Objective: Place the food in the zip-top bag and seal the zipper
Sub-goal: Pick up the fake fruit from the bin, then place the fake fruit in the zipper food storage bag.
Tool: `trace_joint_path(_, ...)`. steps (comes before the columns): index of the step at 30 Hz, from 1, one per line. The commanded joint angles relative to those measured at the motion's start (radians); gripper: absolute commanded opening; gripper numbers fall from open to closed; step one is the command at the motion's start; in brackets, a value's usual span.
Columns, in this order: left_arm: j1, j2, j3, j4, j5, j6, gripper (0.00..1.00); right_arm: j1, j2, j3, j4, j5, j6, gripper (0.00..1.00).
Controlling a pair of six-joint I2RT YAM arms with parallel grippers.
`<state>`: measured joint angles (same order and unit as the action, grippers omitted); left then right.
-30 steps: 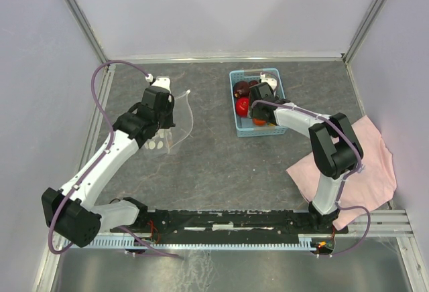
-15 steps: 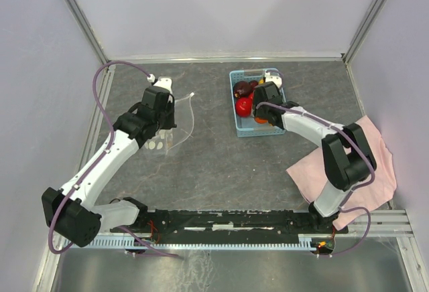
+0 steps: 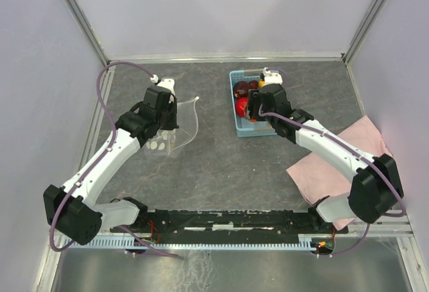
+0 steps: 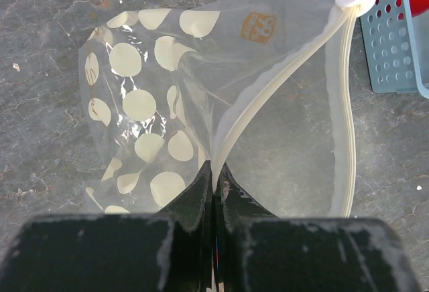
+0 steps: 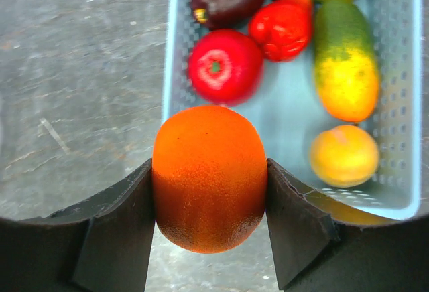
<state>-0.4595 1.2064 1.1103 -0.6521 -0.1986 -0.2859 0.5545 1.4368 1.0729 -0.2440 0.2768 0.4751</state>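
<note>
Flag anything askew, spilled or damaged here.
Nothing stands out. The right end effector grips the orange squarely, the other food lies in the basket, and the left end effector pinches the open bag's rim. The pink cloth is rumpled.

Your left arm (image 3: 107, 161): white tube links, black joint housings, one purple cable (image 3: 99, 94) running loose outside the links. Your right arm (image 3: 328, 146): same white links, black joints and cabling. Your left gripper (image 4: 213, 178): two matte black fingers (image 4: 194, 201), edges scuffed white. Your right gripper (image 5: 209, 191): two broad, dark, smooth fingers (image 5: 114, 232), tapering toward the tips.
</note>
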Motion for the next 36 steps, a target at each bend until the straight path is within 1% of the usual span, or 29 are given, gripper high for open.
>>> trace_joint_path(1,0.005,0.006,0.005,0.039,0.026,0.005,0.03,0.088,-0.073,0.025,0.038,-0.038,0.021,0.35)
trace_joint_path(4,0.004,0.001,0.005,0.041,0.028,0.004,0.03,0.157,-0.106,0.036,0.057,-0.054,0.046,0.35)
trace_joint_path(9,0.005,-0.004,0.002,0.046,0.031,0.001,0.03,0.248,-0.132,0.013,0.159,-0.1,0.115,0.34)
trace_joint_path(18,0.005,-0.001,0.002,0.046,0.032,-0.006,0.03,0.324,-0.098,0.019,0.294,-0.164,0.204,0.32)
trace_joint_path(21,0.004,-0.001,-0.001,0.05,0.04,-0.011,0.03,0.343,-0.085,-0.017,0.408,-0.181,0.283,0.32)
trace_joint_path(24,0.004,0.0,-0.002,0.054,0.042,-0.015,0.03,0.36,-0.052,-0.052,0.529,-0.18,0.363,0.32)
trace_joint_path(28,0.004,-0.006,-0.005,0.057,0.042,-0.017,0.03,0.383,0.013,-0.052,0.621,-0.156,0.429,0.32)
trace_joint_path(33,0.004,-0.018,-0.01,0.07,0.052,-0.021,0.03,0.4,0.091,-0.032,0.693,-0.156,0.482,0.31)
trace_joint_path(36,0.005,-0.021,-0.009,0.069,0.055,-0.021,0.03,0.406,0.125,-0.02,0.691,-0.135,0.483,0.31)
